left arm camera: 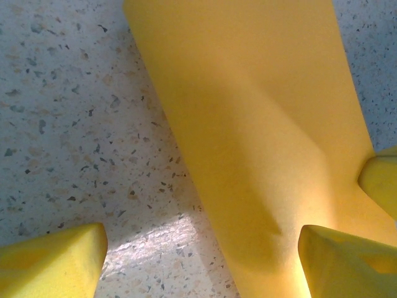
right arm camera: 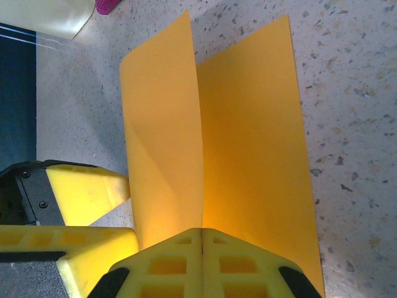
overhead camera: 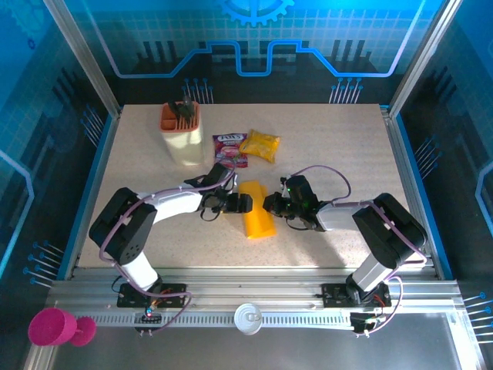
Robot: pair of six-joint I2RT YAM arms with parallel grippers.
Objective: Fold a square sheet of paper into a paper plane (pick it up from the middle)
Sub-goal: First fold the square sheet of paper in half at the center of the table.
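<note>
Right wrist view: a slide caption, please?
Right fingers shut on the half-folded orange-yellow paper sheet on the speckled table.

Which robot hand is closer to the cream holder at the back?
Left. The left gripper lies in front-right of the cream holder, beside the sheet of paper; the right gripper clamps that sheet from the other side, farther off.

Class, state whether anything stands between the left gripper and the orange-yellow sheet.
Nothing visible does. The left gripper is open right at the square sheet of paper, which the right gripper pinches at the free edge of its folded-over flap.
</note>
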